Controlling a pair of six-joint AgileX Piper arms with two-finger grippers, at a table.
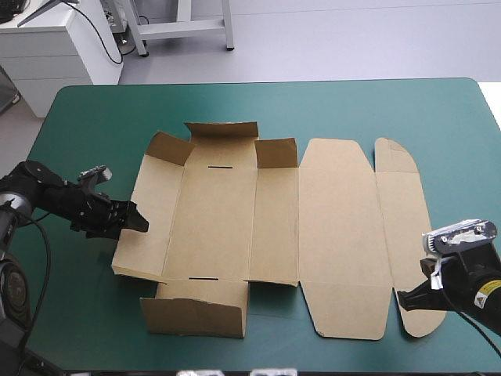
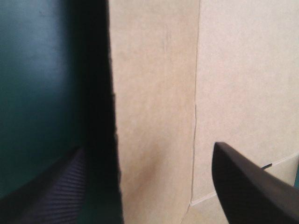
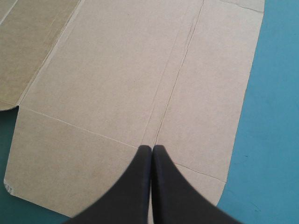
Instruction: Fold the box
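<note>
My left gripper (image 1: 133,219) is spread wide at the left edge of the box (image 1: 274,219), which lies across the middle of the teal-green table (image 1: 94,117). One black finger is outside over the cover and the other over the board, with the rim of the left wall (image 1: 149,211) between them. That wall leans up only partway. From my wrist I can't quite tell whether either finger touches it. The far flap (image 1: 221,130) and near flap (image 1: 196,313) already stand. I judge I'm at the wall-raising step, so next I'd need to pinch that rim and swing it upright toward the tray floor. Farther right, the lid panel (image 1: 340,235) and outer flap (image 1: 403,227) lie flat. My right gripper (image 1: 407,299) is clenched to a point over the flap's near corner, grasping nothing
</note>
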